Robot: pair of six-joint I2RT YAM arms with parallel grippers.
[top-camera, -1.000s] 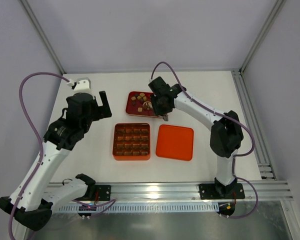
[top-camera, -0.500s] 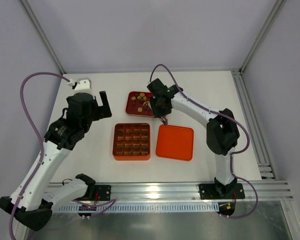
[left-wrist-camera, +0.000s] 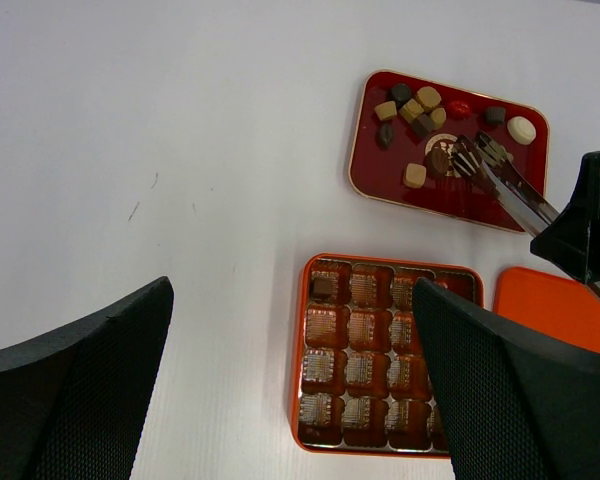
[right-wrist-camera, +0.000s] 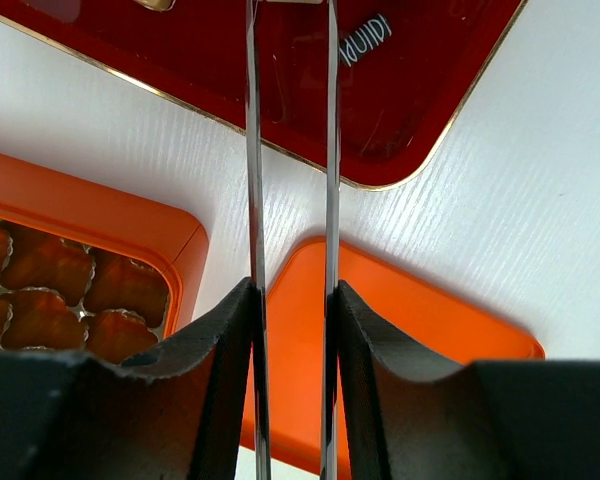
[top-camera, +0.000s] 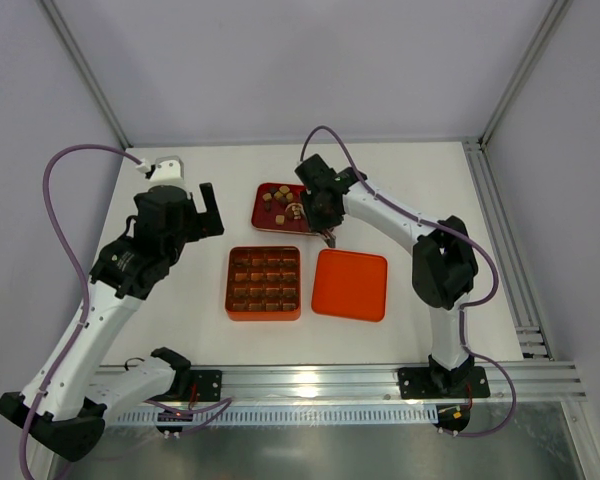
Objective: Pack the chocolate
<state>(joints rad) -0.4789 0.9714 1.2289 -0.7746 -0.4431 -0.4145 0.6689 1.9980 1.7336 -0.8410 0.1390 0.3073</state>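
Chocolate (left-wrist-camera: 412, 105) mostly loose in the red tray (left-wrist-camera: 450, 205), plus one brown piece in a corner cell of the box (left-wrist-camera: 298, 350). Lid (top-camera: 350, 285) just beside the box. Right gripper (right-wrist-camera: 290, 300) clamped on tongs (left-wrist-camera: 510, 190). Tips only visible from the left wrist, right by a round brown piece, and cut off in the right wrist view. Left gripper (top-camera: 195, 215) wide open, holding nothing, over bare table (left-wrist-camera: 180, 150).

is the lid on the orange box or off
Off. The orange box shows its grid of cells uncovered, and the orange lid lies flat beside it.
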